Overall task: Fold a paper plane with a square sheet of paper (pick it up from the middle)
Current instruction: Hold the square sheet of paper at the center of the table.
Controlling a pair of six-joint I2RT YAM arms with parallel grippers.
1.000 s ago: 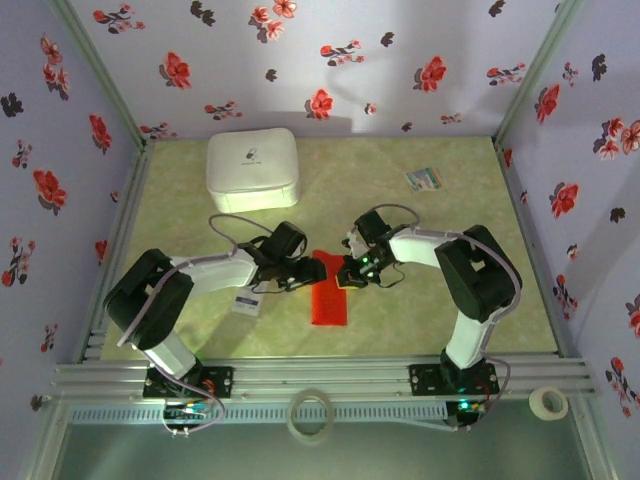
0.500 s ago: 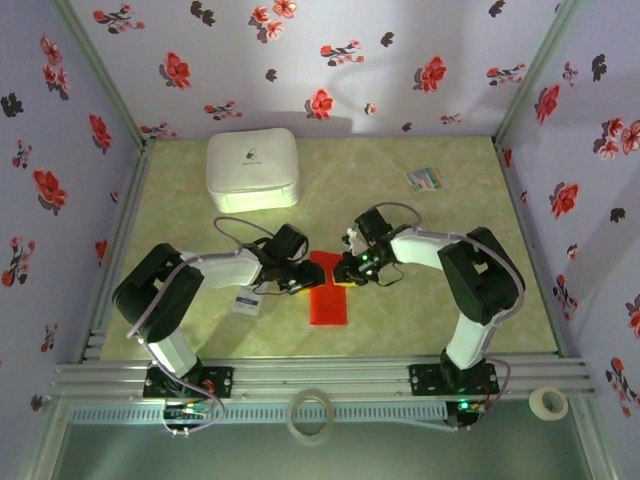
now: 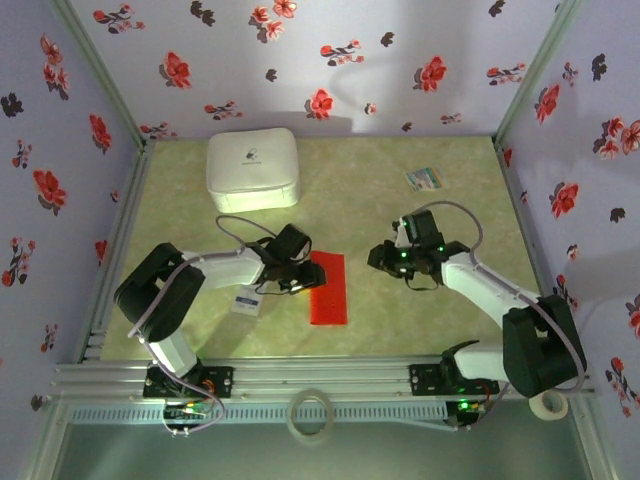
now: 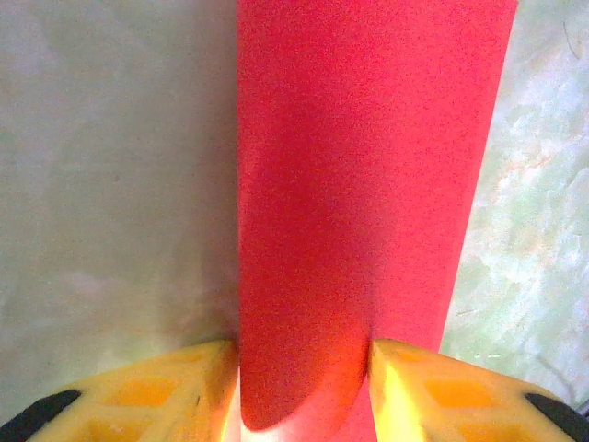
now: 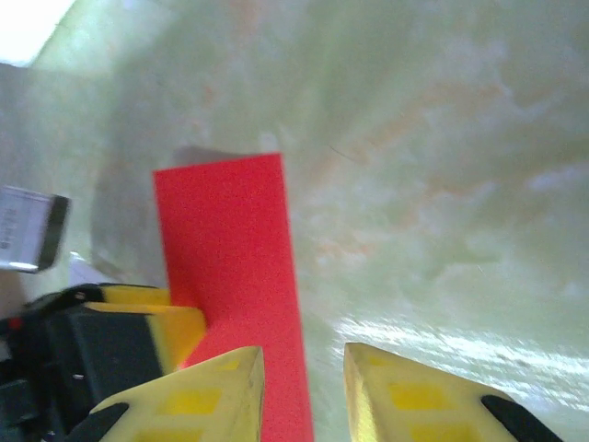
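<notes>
1. Tape rolls, two, laid outside the near rail: a larger roll (image 3: 291,415) between the arm bases, a smaller roll (image 3: 536,403) at the right corner.

2. Small white packet (image 3: 246,303), laid flat on the green table (image 3: 420,315) just beside the left forearm; near the red sheet, apart from it.

3. Square sheet of paper (image 3: 328,292), bright red, seen folded into a narrow rectangle. It is laid flat at mid-table, its long sides running near to far.

4. Left gripper (image 3: 299,275), set at the far left edge of the sheet. In the left wrist view the red paper is seen bowed between the yellow fingers (image 4: 156,396) and touching both; the sheet is clamped.

5. Right gripper (image 3: 379,258), held to the right of the sheet and apart from it. Its fingers (image 5: 405,405) are parted by a narrow gap, with nothing between them.

6. Small multicoloured card (image 3: 424,179), laid flat toward the far right of the table.

7. White box (image 3: 252,168), round-cornered, placed at the far left near the back wall.

8. Walls (image 3: 400,40), pale lilac, printed with red and dark flowers.
</notes>
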